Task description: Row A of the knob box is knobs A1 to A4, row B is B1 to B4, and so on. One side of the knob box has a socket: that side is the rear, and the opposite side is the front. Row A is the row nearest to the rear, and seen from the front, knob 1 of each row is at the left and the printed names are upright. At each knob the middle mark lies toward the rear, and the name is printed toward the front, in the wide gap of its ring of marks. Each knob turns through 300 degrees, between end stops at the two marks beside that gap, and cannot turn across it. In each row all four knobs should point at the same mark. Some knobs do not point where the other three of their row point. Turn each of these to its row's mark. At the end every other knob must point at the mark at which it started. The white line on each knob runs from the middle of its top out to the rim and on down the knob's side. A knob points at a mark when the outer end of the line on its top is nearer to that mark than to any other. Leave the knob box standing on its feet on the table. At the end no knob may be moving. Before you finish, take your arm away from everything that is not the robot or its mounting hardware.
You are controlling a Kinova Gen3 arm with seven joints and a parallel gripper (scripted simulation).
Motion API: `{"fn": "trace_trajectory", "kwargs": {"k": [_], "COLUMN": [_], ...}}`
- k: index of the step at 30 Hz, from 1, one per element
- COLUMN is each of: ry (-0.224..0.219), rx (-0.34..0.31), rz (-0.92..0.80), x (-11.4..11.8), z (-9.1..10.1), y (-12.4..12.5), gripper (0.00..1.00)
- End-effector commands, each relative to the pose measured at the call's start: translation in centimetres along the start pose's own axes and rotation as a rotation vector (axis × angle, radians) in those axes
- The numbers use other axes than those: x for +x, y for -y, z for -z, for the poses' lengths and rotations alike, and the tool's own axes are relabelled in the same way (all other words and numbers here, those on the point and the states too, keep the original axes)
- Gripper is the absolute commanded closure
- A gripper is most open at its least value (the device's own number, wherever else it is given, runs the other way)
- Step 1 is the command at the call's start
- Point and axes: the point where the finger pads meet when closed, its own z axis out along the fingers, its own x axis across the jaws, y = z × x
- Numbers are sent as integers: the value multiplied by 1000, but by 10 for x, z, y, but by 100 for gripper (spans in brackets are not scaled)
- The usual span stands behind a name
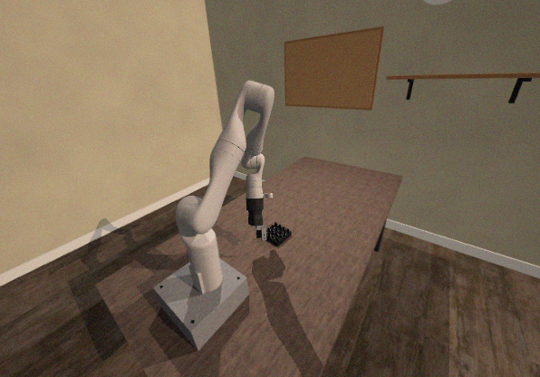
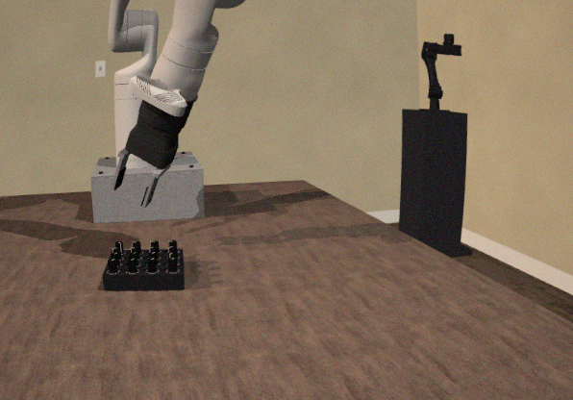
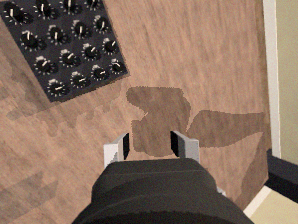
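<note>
A wooden table (image 1: 335, 198) (image 2: 308, 315) (image 3: 200, 55) bears the black knob box (image 1: 277, 244) (image 2: 144, 284) (image 3: 70, 48), its printed names too small to read. Above the table, the gripper (image 1: 261, 238) (image 2: 131, 197) (image 3: 150, 140) has its fingers spread wide, holding nothing.

Knob box (image 1: 277, 244) (image 2: 144, 284) (image 3: 56, 60) on the table (image 1: 335, 198) (image 2: 312, 306) (image 3: 200, 60).
</note>
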Motion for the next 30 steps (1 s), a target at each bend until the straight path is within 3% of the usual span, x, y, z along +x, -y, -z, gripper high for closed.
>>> {"fn": "trace_trajectory", "kwargs": {"k": [1, 8, 9, 15, 16, 25, 26, 30], "ry": [13, 13, 45, 45, 75, 75, 104, 104], "rx": [4, 4, 22, 22, 41, 41, 60, 60], "rz": [-2, -2, 22, 22, 45, 45, 69, 69], "x": [1, 1, -2, -2, -6, -6, -9, -9], "z": [0, 0, -1, -1, -1, -1, -2, -2], "y": [3, 3, 11, 11, 18, 18, 25, 25], "gripper": [0, 0, 0, 0, 0, 0, 0, 0]}}
